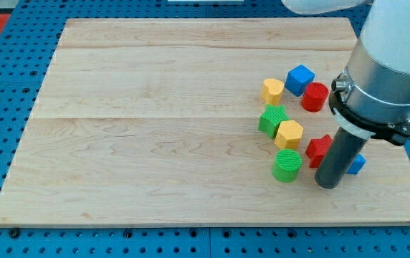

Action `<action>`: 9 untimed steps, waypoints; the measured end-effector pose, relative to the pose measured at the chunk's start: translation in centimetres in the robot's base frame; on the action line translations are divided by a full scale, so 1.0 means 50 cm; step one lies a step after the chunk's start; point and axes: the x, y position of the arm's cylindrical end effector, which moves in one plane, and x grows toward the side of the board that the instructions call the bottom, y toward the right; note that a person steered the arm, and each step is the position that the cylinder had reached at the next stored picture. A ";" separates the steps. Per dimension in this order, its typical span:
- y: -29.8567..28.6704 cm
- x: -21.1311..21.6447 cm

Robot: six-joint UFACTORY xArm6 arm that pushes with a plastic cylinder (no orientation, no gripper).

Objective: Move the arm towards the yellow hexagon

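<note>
Where red block [318, 148] intervenes, tip [326, 185] nears yellow hexagon [289, 134].

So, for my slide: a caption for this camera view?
My tip rests right of the green cylinder, below-right of the yellow hexagon.

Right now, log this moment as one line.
my tip right of green cylinder | yellow hexagon up-left, untouched | red block beside rod
</note>
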 end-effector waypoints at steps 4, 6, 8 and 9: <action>0.146 -0.060; -0.018 -0.145; -0.019 -0.186; -0.019 -0.190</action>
